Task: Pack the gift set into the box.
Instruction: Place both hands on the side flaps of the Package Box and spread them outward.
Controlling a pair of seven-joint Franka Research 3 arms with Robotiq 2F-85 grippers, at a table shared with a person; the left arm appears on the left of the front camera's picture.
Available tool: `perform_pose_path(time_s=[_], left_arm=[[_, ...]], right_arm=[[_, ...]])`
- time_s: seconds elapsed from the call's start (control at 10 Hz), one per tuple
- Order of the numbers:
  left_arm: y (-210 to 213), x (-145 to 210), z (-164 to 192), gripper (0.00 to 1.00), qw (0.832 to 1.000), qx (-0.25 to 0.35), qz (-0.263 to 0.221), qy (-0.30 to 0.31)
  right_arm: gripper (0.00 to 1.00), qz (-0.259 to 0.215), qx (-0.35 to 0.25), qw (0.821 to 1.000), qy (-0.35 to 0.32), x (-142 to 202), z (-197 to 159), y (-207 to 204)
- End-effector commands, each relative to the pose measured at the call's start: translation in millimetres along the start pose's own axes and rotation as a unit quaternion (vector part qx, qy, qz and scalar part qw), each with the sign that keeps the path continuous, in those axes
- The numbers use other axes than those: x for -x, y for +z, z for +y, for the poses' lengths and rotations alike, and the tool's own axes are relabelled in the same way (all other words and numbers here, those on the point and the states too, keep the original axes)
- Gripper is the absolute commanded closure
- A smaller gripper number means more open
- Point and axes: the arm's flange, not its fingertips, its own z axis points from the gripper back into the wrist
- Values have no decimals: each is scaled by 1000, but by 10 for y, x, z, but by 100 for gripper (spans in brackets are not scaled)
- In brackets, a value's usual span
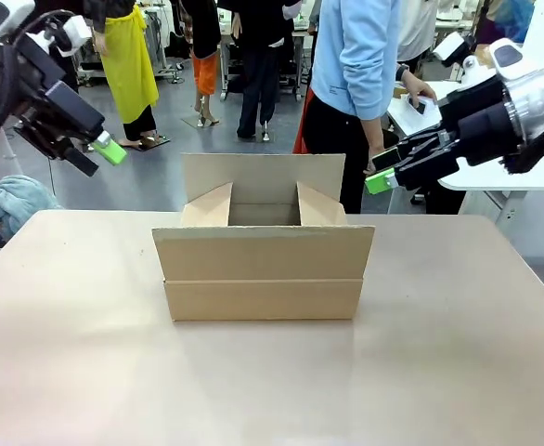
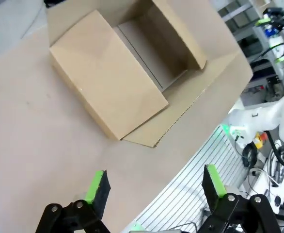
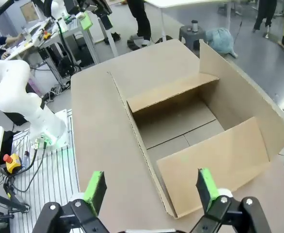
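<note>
Cardboard box point(image 1: 263, 269), probably light and grippable by its stiff walls, sits ahead of left end effector point(image 2: 155, 180) and right end effector point(image 3: 149, 185), both spread, empty.

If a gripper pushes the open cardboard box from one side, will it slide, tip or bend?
The box probably slides easily: it looks empty and sits flat on the smooth table. It seems unlikely to tip, being wide and low. Its open flaps would likely bend if pushed.

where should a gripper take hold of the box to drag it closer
Probably the far flap of the box, pinched at its top edge from above: it stands upright, a thin free sheet, while the whole box looks too wide for a two-finger grip.
</note>
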Motion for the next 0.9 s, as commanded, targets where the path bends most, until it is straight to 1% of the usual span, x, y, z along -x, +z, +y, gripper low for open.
perform_pose_path(time_s=[0.0,0.1,0.2,0.3,0.4,0.5,0.6,0.7,0.8], left_arm=[[-363,-257,-181,0,998,-59,16,28],[-594,-459,-285,0,995,-81,42,41],[-764,-563,-379,0,991,-107,53,53],[-960,-672,-466,0,988,-119,72,67],[-1181,-771,-549,0,982,-144,81,90],[-1363,-831,-681,0,978,-160,98,89],[-1432,-850,-768,0,978,-164,104,80],[-1455,-844,-821,0,978,-162,99,90],[-1499,-752,-688,0,981,-153,90,80]], right_arm=[[0,-29,-13,996,78,-102,-252,-194],[0,-39,-49,989,133,-144,-457,-347],[0,-41,-43,984,167,-135,-600,-419],[0,-53,-62,975,205,-107,-759,-505],[0,-47,-65,970,230,-61,-887,-586],[0,-47,-62,967,243,-24,-976,-642],[0,-54,-55,967,243,-22,-1001,-668],[0,-62,-38,971,228,-21,-1025,-679],[0,-27,-57,970,236,5,-961,-679]])
